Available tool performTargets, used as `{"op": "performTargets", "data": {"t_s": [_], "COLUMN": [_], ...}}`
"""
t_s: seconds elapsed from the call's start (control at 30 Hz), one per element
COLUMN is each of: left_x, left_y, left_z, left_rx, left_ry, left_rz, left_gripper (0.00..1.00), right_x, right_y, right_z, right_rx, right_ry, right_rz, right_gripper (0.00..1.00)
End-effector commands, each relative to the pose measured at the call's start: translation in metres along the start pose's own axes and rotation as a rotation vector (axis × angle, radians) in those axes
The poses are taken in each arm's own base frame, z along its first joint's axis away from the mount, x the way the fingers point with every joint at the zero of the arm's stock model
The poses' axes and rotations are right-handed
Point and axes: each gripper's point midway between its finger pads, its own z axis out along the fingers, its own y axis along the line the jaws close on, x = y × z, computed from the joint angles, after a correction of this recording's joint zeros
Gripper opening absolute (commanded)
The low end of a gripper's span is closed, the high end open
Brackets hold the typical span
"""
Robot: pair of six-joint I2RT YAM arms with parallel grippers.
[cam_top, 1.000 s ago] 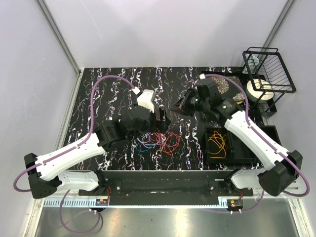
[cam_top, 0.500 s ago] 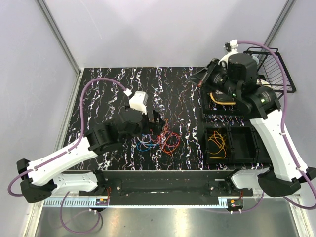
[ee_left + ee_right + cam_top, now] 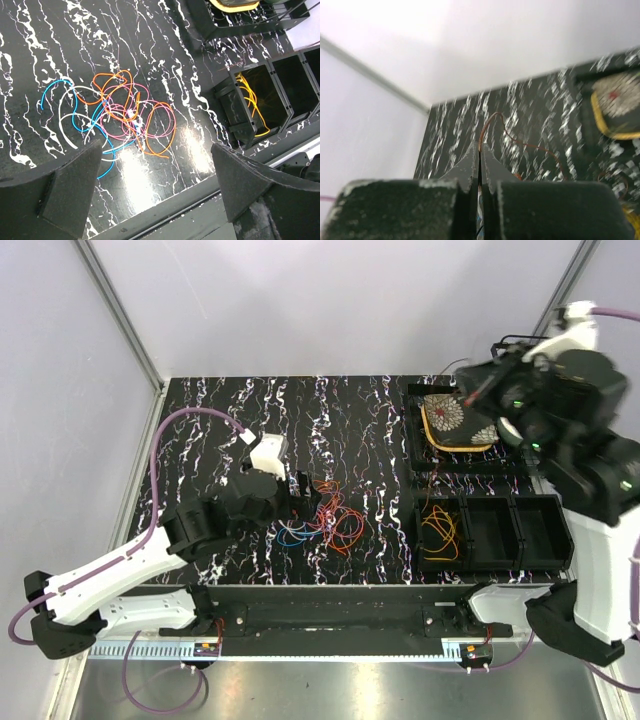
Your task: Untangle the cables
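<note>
Right gripper (image 3: pixel 480 152) is clenching a thin orange wire (image 3: pixel 492 117), raised high; left gripper (image 3: pixel 157 170) is hovering wide open over the tangle (image 3: pixel 120 117) on the table (image 3: pixel 220 420); advisable: left pinning it, right drawing slowly.

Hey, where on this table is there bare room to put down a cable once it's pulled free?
Bare: the far strip of table between the left wall and the plate tray, and the lane between the cable tangle and the yellow-cable bin. Crowded: around the tangle, where the left gripper hovers.
</note>
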Motion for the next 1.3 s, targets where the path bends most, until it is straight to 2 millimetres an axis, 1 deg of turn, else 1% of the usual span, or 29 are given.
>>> {"op": "performTargets", "data": {"t_s": [0.0,0.07,0.1,0.2,0.3,0.47,0.6,0.77,0.87,0.93,1.1,1.17,1.27], "left_x": [-0.002,-0.001,-0.001,-0.001,0.002,0.008,0.011,0.017,0.019,0.02,0.026,0.027,0.026], "left_y": [-0.004,-0.005,-0.006,-0.008,-0.009,-0.005,-0.002,0.003,0.004,0.004,0.004,0.003,0.004], "left_z": [-0.004,-0.005,-0.006,-0.009,-0.012,-0.017,-0.022,-0.023,-0.024,-0.023,-0.02,-0.019,-0.02], "left_rx": [0.027,0.036,0.041,0.054,0.062,0.064,0.07,0.063,0.061,0.057,0.051,0.055,0.055], "left_ry": [-0.015,-0.01,-0.009,-0.007,-0.001,0.008,0.009,0.021,0.028,0.03,0.045,0.05,0.047], "left_rz": [-0.026,-0.028,-0.032,-0.039,-0.044,-0.052,-0.063,-0.061,-0.06,-0.06,-0.055,-0.052,-0.053], "left_gripper": [0.93,0.92,0.92,0.91,0.9,0.89,0.89,0.88,0.88,0.88,0.87,0.87,0.87], "right_x": [-0.052,-0.059,-0.065,-0.072,-0.076,-0.077,-0.073,-0.076,-0.079,-0.081,-0.083,-0.084,-0.08], "right_y": [-0.031,-0.04,-0.047,-0.061,-0.069,-0.079,-0.091,-0.103,-0.114,-0.126,-0.138,-0.14,-0.146], "right_z": [-0.042,-0.049,-0.053,-0.06,-0.067,-0.075,-0.078,-0.088,-0.093,-0.099,-0.102,-0.102,-0.102], "right_rx": [0.152,0.193,0.233,0.305,0.347,0.389,0.442,0.5,0.573,0.648,0.744,0.766,0.807], "right_ry": [-0.19,-0.22,-0.245,-0.28,-0.301,-0.316,-0.316,-0.34,-0.352,-0.365,-0.378,-0.38,-0.38], "right_rz": [-0.084,-0.116,-0.121,-0.15,-0.162,-0.171,-0.189,-0.218,-0.259,-0.288,-0.332,-0.345,-0.355], "right_gripper": [0.0,0.0,0.0,0.0,0.0,0.0,0.0,0.0,0.0,0.0,0.0,0.0,0.0]}}
